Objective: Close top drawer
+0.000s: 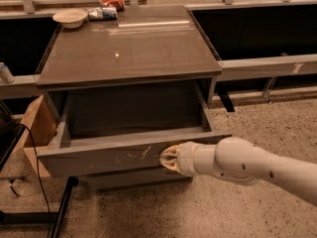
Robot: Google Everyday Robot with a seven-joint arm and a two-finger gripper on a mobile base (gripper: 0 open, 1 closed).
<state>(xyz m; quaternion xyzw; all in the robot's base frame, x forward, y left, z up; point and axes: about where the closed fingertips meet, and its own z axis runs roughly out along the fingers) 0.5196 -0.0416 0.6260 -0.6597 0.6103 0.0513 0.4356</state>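
Observation:
The top drawer [99,157] is a wide, deep grey box pulled well out of the grey cabinet [129,48]. Its inside looks empty. Its flat front has pale whitish scratch marks near the middle. My gripper [166,158] comes in from the right on a white arm and its tip rests against the drawer front, just right of the scratches. It holds nothing.
A white bowl [70,17], a packet [101,13] and a red item [113,2] sit at the cabinet top's back edge. A cardboard box [37,128] stands left of the drawer. A black cable and stand are at lower left. Speckled floor lies to the right.

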